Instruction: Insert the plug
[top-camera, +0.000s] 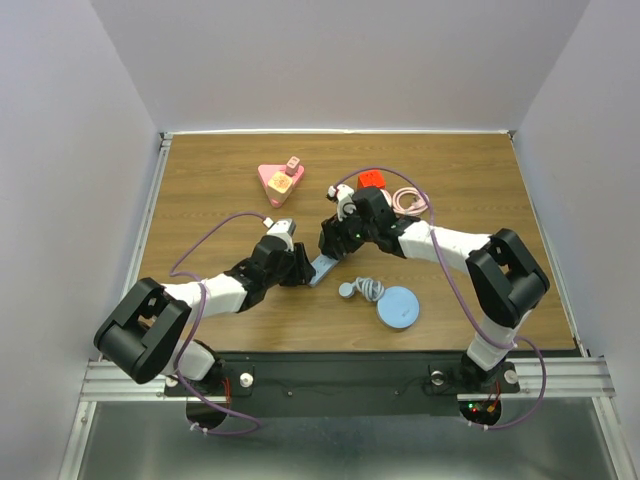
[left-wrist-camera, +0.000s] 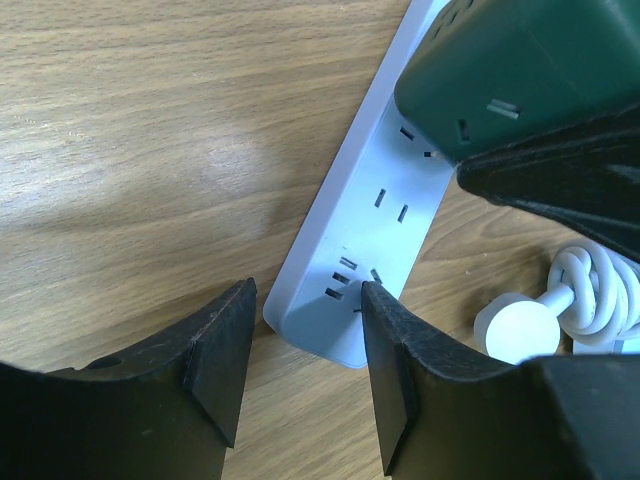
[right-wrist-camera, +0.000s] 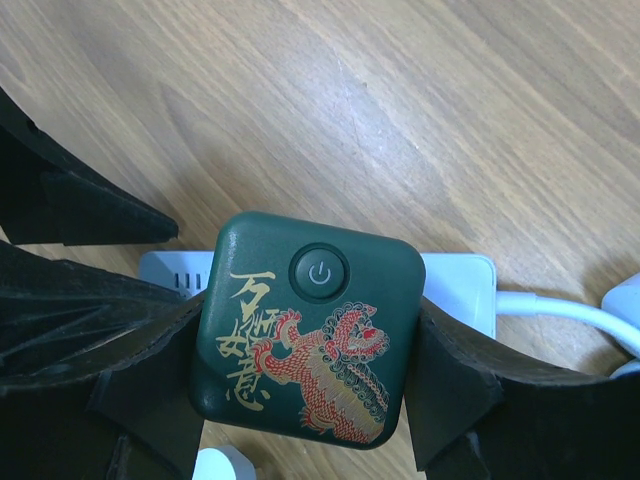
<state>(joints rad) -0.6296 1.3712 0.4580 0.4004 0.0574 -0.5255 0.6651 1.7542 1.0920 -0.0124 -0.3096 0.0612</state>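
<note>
My right gripper (right-wrist-camera: 312, 375) is shut on the plug (right-wrist-camera: 310, 330), a dark green square block with a power button and a red-and-gold lion picture. It holds the plug over the far end of the white power strip (right-wrist-camera: 458, 288); whether the pins are in the sockets is hidden. In the left wrist view the strip (left-wrist-camera: 375, 225) lies slanted on the wood, with the plug (left-wrist-camera: 510, 70) above its far sockets. My left gripper (left-wrist-camera: 305, 370) is open around the strip's near end. Its right finger (left-wrist-camera: 395, 380) is at the strip's corner and its left finger (left-wrist-camera: 215, 360) stands apart from it. From above, both grippers (top-camera: 305, 268) (top-camera: 338, 238) meet at the strip (top-camera: 325, 268).
A white cable lies coiled (top-camera: 365, 290) next to a blue round disc (top-camera: 399, 308). Farther back are a pink triangular piece (top-camera: 280, 180), a red block (top-camera: 372, 179) and a coiled pink cable (top-camera: 408, 200). White walls enclose the table.
</note>
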